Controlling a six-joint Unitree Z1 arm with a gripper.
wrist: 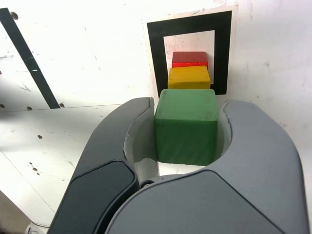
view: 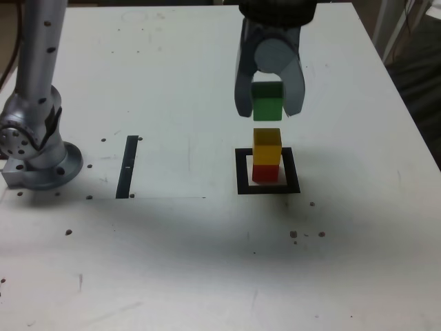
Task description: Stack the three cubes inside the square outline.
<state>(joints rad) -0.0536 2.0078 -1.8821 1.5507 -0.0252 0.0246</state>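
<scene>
Between the closed jaws (view: 267, 110), I have the green cube (wrist: 186, 127) gripped and raised. Below it, the yellow cube (view: 267, 146) sits on the red cube (view: 265, 173) inside the square outline (view: 293, 171); I judge the coming move must line green up over yellow, then lower.

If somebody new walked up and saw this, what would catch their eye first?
Probably the green cube, bright and held in the gripper above the other blocks. Just below it in the exterior view, the yellow cube sits on the red cube, inside the bold black outline that stands out against the white table.
</scene>
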